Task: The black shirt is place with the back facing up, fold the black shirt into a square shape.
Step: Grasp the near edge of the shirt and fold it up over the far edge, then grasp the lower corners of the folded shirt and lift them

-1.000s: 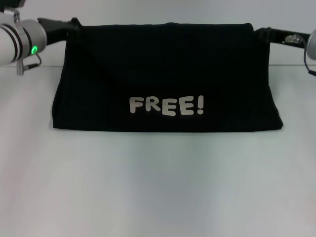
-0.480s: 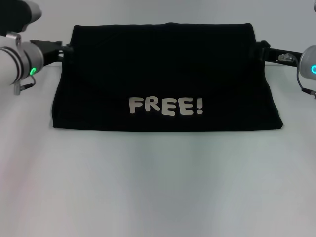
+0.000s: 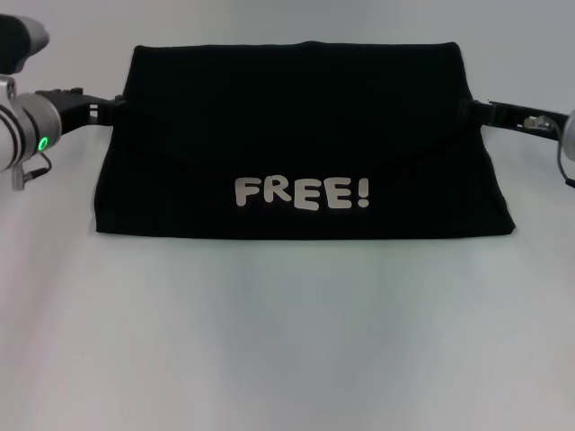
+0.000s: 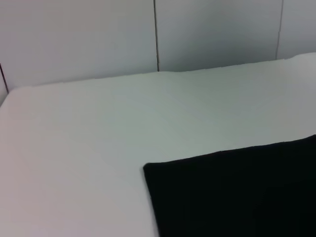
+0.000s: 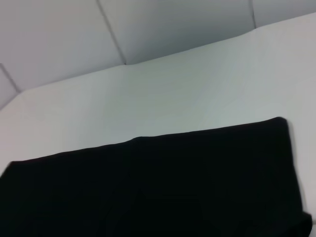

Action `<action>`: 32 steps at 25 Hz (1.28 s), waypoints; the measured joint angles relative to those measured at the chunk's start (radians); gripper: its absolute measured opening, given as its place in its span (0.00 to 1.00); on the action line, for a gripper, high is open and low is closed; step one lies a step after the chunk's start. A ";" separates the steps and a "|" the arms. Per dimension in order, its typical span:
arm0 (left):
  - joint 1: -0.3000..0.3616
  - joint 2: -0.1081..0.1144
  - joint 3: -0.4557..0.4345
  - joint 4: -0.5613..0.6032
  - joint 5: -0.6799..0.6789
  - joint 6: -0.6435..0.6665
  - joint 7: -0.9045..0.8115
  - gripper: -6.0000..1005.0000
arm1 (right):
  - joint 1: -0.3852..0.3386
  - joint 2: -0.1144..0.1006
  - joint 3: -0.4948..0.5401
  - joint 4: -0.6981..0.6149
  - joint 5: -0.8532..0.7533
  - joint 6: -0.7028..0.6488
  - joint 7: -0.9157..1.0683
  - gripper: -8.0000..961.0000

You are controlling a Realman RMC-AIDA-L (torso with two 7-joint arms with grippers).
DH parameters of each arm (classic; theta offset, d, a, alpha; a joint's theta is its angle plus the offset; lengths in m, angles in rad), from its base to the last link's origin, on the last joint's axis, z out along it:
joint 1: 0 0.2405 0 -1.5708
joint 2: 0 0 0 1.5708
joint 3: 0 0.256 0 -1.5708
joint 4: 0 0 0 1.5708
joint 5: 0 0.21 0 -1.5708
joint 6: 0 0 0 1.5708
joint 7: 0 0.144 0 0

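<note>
White table [image 3: 287, 341] carries the black shirt [image 3: 296, 135], folded into a wide band with "FREE!" [image 3: 302, 192] showing; I judge side folds remain. Left gripper [image 3: 106, 105] and right gripper [image 3: 485, 111] sit at its far side edges, and I can't tell whether either pincer is spread.

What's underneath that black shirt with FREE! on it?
The black shirt lies folded on a plain white table, which shows all around it. Whatever the cloth covers, including its own lower layers, is hidden.

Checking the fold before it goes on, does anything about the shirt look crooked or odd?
Nothing is damaged. The black shirt lies folded on the white table, but as a trapezoid wider at the near edge, not a square. The left gripper and right gripper flank it.
</note>
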 joint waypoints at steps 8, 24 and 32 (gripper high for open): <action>0.158 -0.029 0.006 0.251 0.000 0.476 -0.212 0.72 | -0.105 -0.065 0.005 -0.034 0.088 -0.341 0.010 0.66; 0.242 -0.027 0.011 0.285 0.165 0.541 -0.512 0.90 | -0.172 -0.126 0.000 -0.041 0.091 -0.510 0.091 0.65; 0.238 -0.030 0.050 0.257 0.190 0.520 -0.512 0.90 | -0.167 -0.123 0.000 -0.041 0.087 -0.492 0.112 0.65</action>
